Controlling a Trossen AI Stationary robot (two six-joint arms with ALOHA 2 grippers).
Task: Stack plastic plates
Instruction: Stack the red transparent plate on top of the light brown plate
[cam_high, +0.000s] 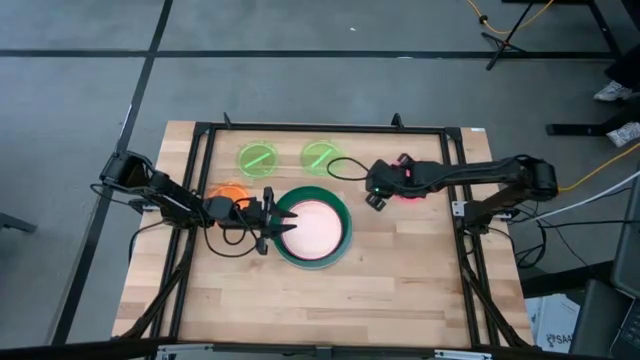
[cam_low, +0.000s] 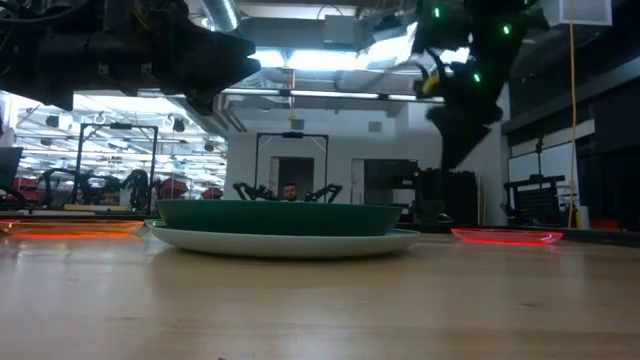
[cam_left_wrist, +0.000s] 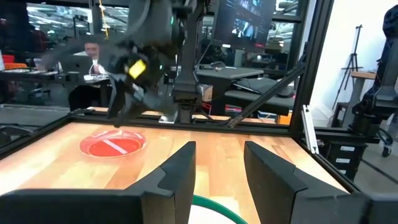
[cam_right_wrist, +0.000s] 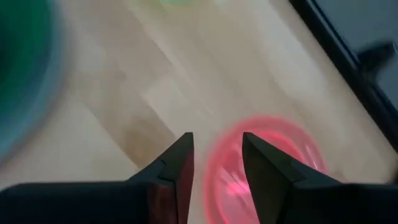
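A dark green plate (cam_high: 340, 216) holding a pale pinkish plate (cam_high: 314, 229) lies mid-table; the low view shows the green plate (cam_low: 285, 217) resting on a wider pale plate (cam_low: 290, 241). My left gripper (cam_high: 284, 224) hangs open above the green plate's left rim (cam_left_wrist: 214, 208). My right gripper (cam_high: 376, 193) is open above the translucent pink plate (cam_right_wrist: 267, 163), near its edge. The orange plate (cam_high: 228, 191) lies beside my left arm. Two neon green plates (cam_high: 259, 157) (cam_high: 322, 156) lie flat near the far edge.
A black metal frame (cam_high: 320, 128) borders the table on its far side and both flanks. Bare wood (cam_high: 320, 300) stretches across the near half. A black cable (cam_high: 345, 168) loops beside the right neon green plate. People sit at desks beyond the table (cam_left_wrist: 93, 53).
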